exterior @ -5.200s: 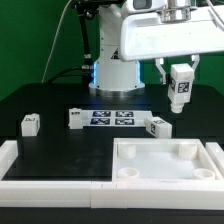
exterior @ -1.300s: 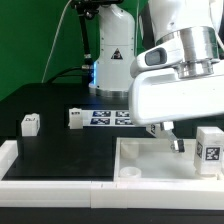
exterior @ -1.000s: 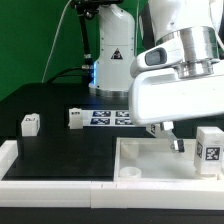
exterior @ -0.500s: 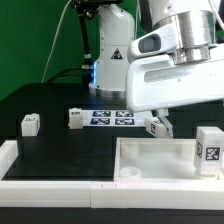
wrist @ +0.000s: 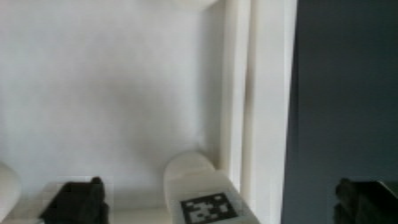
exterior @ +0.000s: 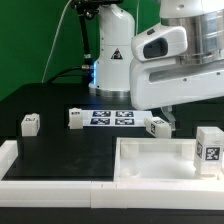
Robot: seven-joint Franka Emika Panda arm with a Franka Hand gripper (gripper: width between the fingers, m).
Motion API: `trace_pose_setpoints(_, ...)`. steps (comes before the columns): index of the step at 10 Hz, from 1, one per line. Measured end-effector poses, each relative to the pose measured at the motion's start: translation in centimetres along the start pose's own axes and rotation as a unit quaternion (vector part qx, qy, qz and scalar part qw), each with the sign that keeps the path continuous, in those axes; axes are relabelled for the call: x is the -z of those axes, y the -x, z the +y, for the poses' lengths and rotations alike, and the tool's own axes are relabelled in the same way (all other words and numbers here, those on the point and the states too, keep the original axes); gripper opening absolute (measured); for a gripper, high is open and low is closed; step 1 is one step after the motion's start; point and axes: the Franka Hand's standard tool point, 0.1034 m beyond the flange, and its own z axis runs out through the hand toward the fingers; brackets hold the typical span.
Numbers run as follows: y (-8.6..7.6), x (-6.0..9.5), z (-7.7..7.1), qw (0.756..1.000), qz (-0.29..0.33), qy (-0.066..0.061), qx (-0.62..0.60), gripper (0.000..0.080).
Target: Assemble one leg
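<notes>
Black table (exterior: 60,140), green backdrop (exterior: 30,40), white leg (exterior: 207,146) standing upright.

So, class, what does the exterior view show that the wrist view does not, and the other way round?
Only the exterior view: three loose legs lying off the panel, the marker board and the arm. Only the wrist view: both gripper fingers, wide apart. Both: the white panel and the tagged leg standing at its edge.

Panel (exterior: 160,178) middle open, upright leg (exterior: 208,146) (tagged) crowding its corner, exterior view's right
</notes>
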Motion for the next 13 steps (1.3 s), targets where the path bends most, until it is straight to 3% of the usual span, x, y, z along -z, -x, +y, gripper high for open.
trace_pose_setpoints(1,0.1,0.0,-0.1,1.0,-0.003,0.005,-0.002,0.0649)
trace_pose_setpoints(2,0.4,0.1,-0.4,0.999,-0.017,0.035,0.002,0.0649)
trace_pose_setpoints(3,0.4,0.1,-0.5,0.998,-0.022,0.057,0.017,0.0649)
trace_pose_setpoints(4,0.5,-0.1,-0.3,0.997,-0.024,0.07,0.038,0.0649)
trace_pose_setpoints(10,0.5,-0.2,0.1,0.996,-0.026,0.069,0.047,0.0649)
trace_pose_setpoints(13,-1.6,-1.2,0.7,0.997,-0.02,0.067,0.042,0.0649)
